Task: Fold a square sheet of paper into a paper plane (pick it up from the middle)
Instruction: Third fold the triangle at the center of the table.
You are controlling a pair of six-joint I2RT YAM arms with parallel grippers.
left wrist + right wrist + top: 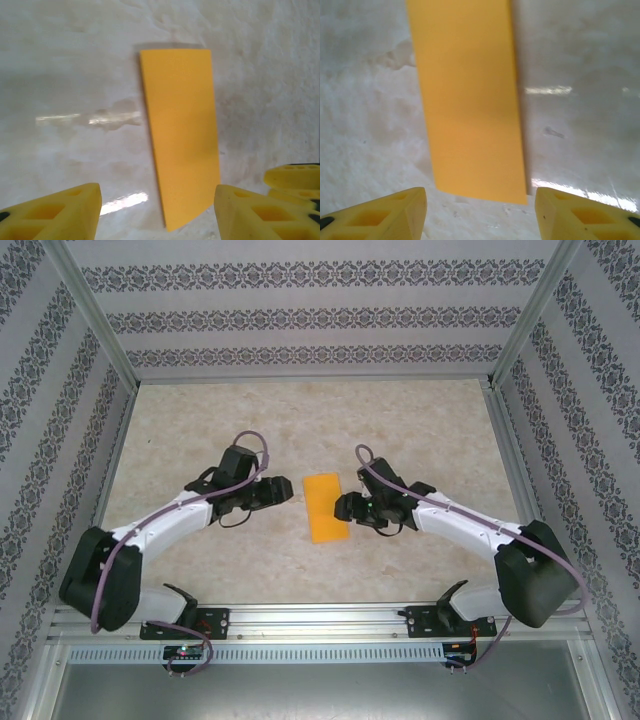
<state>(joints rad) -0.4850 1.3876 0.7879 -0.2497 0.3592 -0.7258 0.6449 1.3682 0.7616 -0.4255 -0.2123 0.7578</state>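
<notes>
the orange sheet of paper (325, 507) lies flat mid-table (420, 430), a narrow rectangle, perhaps folded in half. left gripper (288, 491) and right gripper (341, 508) flank its long edges, fingers apart, holding nothing. wide tabletop lies beyond its far edge.

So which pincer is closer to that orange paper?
Right, slightly. Seen from above, the right pincer sits at the right edge of the orange paper, while the left pincer is a small gap off its left edge.
</notes>
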